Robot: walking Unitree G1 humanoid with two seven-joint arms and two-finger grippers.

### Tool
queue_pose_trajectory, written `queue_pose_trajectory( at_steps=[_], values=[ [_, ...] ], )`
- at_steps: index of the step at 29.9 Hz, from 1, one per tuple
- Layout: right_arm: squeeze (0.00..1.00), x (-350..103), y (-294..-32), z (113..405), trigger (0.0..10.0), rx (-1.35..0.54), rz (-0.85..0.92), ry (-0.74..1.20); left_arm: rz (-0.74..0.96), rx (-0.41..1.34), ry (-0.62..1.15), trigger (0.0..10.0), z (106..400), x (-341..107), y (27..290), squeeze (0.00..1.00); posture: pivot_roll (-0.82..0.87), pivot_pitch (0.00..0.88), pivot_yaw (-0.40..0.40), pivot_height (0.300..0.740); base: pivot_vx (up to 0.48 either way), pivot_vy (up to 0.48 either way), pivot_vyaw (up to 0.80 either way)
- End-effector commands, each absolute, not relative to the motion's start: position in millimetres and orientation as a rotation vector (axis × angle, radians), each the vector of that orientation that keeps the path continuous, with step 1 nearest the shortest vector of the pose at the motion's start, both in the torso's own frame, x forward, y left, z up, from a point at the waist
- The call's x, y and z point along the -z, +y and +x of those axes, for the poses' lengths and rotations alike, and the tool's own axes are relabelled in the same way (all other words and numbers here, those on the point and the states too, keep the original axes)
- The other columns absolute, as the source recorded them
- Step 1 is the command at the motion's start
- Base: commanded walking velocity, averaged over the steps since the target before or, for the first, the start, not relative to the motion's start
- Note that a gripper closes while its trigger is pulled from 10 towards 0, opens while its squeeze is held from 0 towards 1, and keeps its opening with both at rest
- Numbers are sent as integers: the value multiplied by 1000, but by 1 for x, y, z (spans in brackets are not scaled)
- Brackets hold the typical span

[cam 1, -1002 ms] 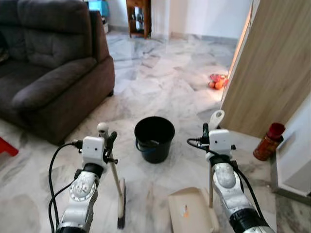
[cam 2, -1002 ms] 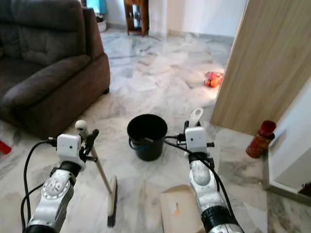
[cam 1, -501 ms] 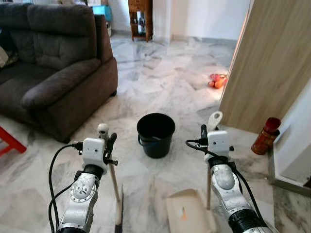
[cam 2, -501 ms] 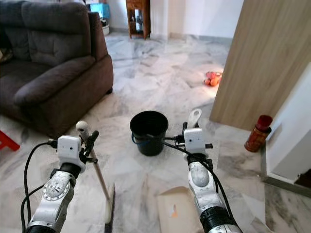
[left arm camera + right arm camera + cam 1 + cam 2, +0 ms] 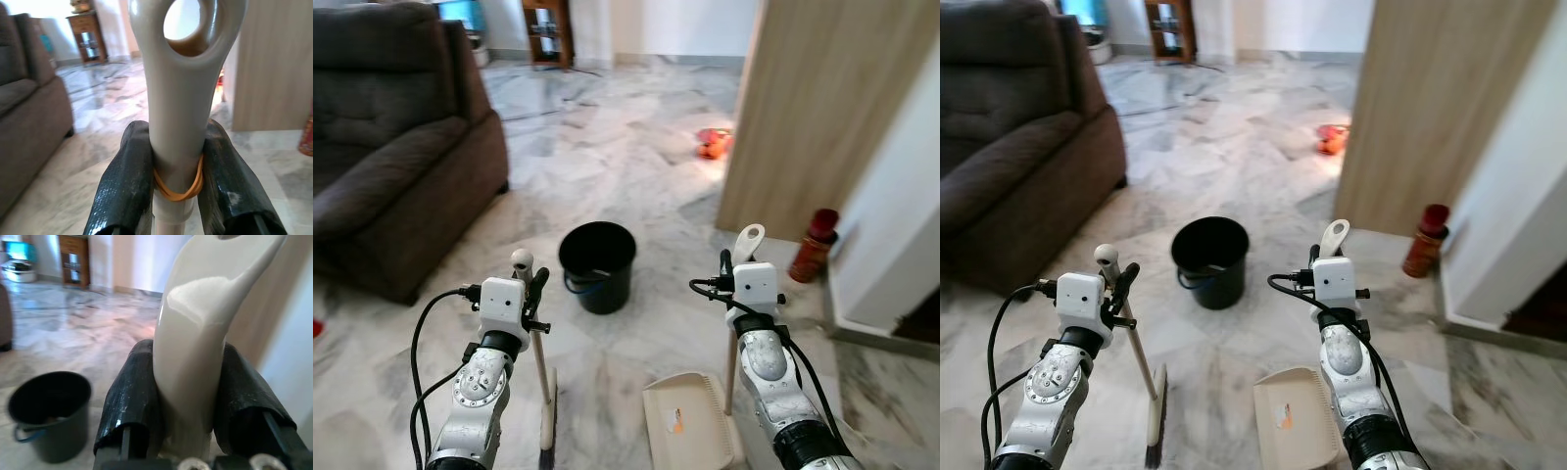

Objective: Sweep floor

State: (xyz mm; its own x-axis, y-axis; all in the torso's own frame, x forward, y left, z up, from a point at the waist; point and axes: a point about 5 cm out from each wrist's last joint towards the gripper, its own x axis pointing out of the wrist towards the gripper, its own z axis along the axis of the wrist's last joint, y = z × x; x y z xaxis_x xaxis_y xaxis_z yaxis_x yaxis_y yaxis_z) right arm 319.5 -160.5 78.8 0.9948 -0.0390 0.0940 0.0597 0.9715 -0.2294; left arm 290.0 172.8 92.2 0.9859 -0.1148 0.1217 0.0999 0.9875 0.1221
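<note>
On the marble floor [image 5: 636, 176] ahead, at 12 o'clock, stands a black bucket [image 5: 597, 265], with a dark sofa [image 5: 382, 166] off at 10 o'clock and a wooden panel [image 5: 822, 108] at 2 o'clock. Beside the panel's foot, a red bottle [image 5: 813, 245] stands by the white wall. The left claw [image 5: 177, 181] is clenched on the broom [image 5: 540, 367] handle, a rubber band wrapped round the handle between the fingers [image 5: 128, 181]; the broom leans down so its head rests on the floor at 7 o'clock. The right claw [image 5: 188, 406] is clamped on the dustpan [image 5: 690, 423] handle, and the pan sits flat on the floor at 5 o'clock, just beside the right arm. Far off, at 1 o'clock, small orange things [image 5: 710, 143] lie near the panel's edge.
</note>
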Motion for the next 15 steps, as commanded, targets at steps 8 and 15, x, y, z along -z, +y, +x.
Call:
queue_pose_trajectory(
  at_steps=[8, 15],
  values=[
    [0, -90, -161, 332, 10000, 76, -199, -102, 185, 108, -131, 10000, 305, -98, 174, 0, 65, 0, 54, 740, 0, -219, -800],
    [0, -94, -168, 339, 10000, 110, -183, -91, 185, 96, -114, 10000, 313, -96, 179, 0, 52, 0, 67, 740, 0, -56, -800]
  ],
)
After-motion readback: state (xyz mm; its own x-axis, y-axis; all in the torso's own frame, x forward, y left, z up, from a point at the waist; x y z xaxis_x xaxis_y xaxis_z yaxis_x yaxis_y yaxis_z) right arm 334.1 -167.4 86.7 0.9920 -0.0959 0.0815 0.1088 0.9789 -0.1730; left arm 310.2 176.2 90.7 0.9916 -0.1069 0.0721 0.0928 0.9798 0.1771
